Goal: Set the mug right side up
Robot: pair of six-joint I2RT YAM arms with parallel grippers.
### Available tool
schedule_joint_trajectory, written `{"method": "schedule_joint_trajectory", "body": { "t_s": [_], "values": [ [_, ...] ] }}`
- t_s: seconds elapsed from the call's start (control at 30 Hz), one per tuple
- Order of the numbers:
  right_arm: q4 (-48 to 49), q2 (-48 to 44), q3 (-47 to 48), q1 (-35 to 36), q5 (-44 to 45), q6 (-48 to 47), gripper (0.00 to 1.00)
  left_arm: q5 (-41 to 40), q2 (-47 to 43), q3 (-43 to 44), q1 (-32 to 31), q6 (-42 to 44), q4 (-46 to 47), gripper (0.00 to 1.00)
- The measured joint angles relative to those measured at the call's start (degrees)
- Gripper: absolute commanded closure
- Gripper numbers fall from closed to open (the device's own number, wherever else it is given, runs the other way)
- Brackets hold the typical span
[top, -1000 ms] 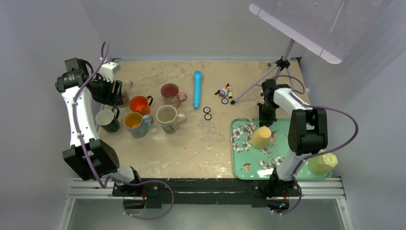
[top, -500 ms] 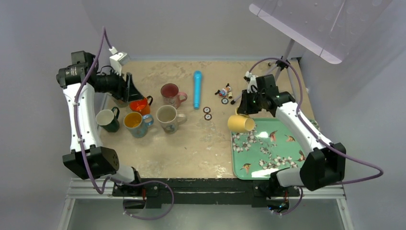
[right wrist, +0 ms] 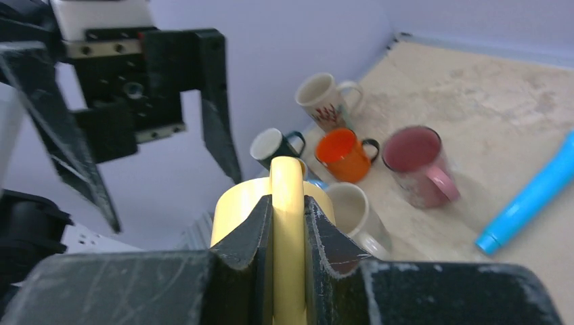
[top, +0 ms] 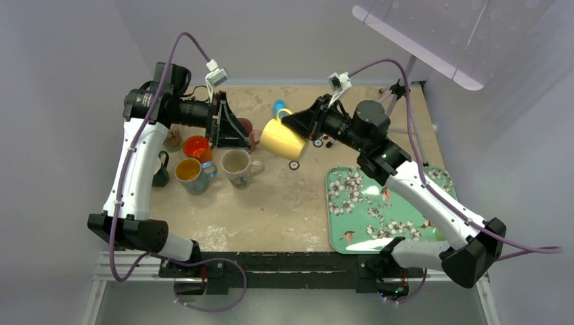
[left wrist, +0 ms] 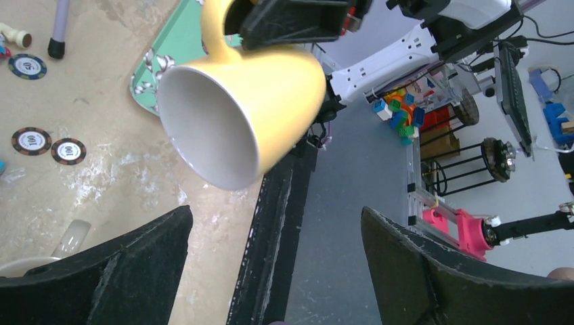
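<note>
A second ago the mug (top: 283, 139) stood mouth down on the tray (top: 352, 203), right under the right jaws. Half a second ago it was already lifted and tipped on its side over the tray's left edge. Now it hangs in the air above the tabletop (top: 284, 210), well away from the tray and between the two sets of jaws.

The right jaws are closed on the handle (right wrist: 288, 203), pinching the yellow loop from both sides. The mug body hangs beyond their tips. The mug lies roughly on its side, with its mouth turned towards the left jaws and a little downward, so it is not yet right side up.

The left arm (top: 135, 162) has moved as well. A second ago its jaws were above the other mugs (top: 235, 164) at the left of the tabletop. Now they are raised, swung towards the middle and pointed at the mug. They are spread wide and hold nothing. In the left wrist view the mug's white inside (left wrist: 216, 128) faces them from just ahead of the fingertips, apart from both fingers.

The right arm (top: 420, 196) has stretched out across the tabletop from the tray side. Below the mug, two chips (left wrist: 30, 140) lie on the tabletop. The other mugs sit below and beside the left jaws, mouths up.
</note>
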Motion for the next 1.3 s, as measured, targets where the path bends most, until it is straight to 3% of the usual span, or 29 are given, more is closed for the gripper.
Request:
{"method": "schedule_joint_trajectory", "body": {
  "t_s": [0.2, 0.33, 0.43, 0.5, 0.53, 0.57, 0.67, 0.73, 0.93, 1.03, 1.17, 1.3],
  "values": [
    [7.1, 2.7, 3.4, 3.3, 1.3, 3.0, 1.00, 0.6, -0.1, -0.1, -3.1, -8.3, 9.1, 0.22],
    [9.4, 3.4, 3.7, 4.3, 1.5, 3.9, 1.00, 2.6, -0.3, -0.9, -4.9, -12.0, 12.6, 0.43],
    [10.5, 4.3, 4.4, 4.9, 1.5, 4.2, 1.00, 4.2, -0.3, -1.4, -5.5, -14.5, 15.0, 0.69],
    [11.3, 4.9, 4.5, 5.1, 1.3, 4.3, 1.00, 4.9, -0.5, -1.7, -5.8, -15.5, 16.5, 1.00],
    [11.4, 5.1, 4.6, 5.2, 1.1, 4.7, 1.00, 5.2, -0.5, -1.9, -5.8, -16.0, 17.3, 1.00],
    [11.9, 5.3, 4.6, 5.2, 0.6, 4.3, 0.83, 6.8, -0.5, -2.2, -5.9, -17.2, 17.3, 1.00],
    [11.2, 5.6, 5.5, 5.5, 0.1, 4.0, 0.06, 8.6, -0.6, -2.6, -5.8, -17.2, 16.6, 1.00],
    [8.0, 5.6, 7.4, 5.4, 3.0, 3.9, 0.02, 2.9, -0.7, -1.9, -6.0, -13.3, 13.0, 1.00],
    [-4.8, 2.7, 11.3, 5.0, 15.6, 0.1, 0.02, -23.8, -0.3, 4.5, -6.2, 6.7, -3.7, 1.00],
    [-11.1, 0.0, 11.3, 5.0, 22.1, -1.7, 0.02, -34.1, -1.6, 4.1, -6.2, 15.9, -7.7, 1.00],
    [-17.1, -3.0, 11.3, 5.0, 29.8, -3.2, 0.02, -46.5, -8.4, -6.6, -6.1, 24.0, -8.9, 1.00],
    [-23.3, -4.5, 11.3, 4.2, 37.6, -3.1, 0.02, -51.5, -12.3, -19.1, -5.9, 28.0, -12.1, 1.00]
  ]
}}
